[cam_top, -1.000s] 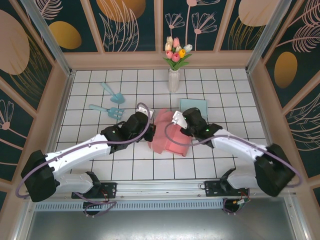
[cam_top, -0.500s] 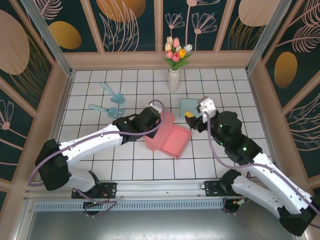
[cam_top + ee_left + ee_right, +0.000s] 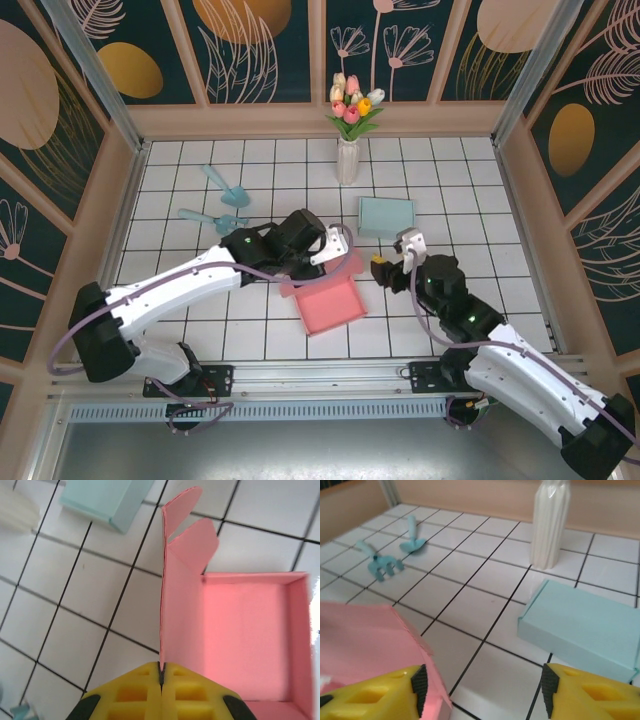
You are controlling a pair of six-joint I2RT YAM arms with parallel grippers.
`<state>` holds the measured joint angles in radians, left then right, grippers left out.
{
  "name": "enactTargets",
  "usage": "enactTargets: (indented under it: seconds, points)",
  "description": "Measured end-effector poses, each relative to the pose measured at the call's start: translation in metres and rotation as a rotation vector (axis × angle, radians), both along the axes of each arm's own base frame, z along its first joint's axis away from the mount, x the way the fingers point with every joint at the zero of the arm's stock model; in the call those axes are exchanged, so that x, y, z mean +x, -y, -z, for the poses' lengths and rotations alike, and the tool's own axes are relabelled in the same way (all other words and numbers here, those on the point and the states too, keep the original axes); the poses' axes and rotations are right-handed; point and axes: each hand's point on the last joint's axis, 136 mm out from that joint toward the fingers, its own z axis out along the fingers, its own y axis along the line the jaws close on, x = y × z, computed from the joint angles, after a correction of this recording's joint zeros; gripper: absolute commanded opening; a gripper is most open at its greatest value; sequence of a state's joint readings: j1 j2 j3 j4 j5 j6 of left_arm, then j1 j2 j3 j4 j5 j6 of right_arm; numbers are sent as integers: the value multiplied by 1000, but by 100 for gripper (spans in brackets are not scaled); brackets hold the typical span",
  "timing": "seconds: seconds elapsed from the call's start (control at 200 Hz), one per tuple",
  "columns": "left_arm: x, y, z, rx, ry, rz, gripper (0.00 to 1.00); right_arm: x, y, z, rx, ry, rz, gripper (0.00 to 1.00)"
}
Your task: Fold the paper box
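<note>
Left claw pinches upright flap of pink paper box.

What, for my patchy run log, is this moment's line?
left gripper: shut on pink box side panel | right gripper: open, nothing held

My worktop is white tile with dark grid lines, boxed in by tan-framed walls painted dark with leaves and flowers.
</note>
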<state>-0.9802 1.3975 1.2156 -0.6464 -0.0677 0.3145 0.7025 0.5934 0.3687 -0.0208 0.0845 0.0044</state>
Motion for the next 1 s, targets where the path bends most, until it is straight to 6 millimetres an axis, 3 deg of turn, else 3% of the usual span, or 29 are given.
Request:
enactTargets:
  seconds: [0.215,0.606,1.001]
  points:
    - [-9,-5,-29,-34,106,124,0,5,-4,1,10,105,-37,59]
    - [-9,-12,-25,37,151,182,0,18,-10,3,10,152,-141,58]
    - [-10,-14,-31,29,181,201,0,-14,-50,12,9,176,-445,56]
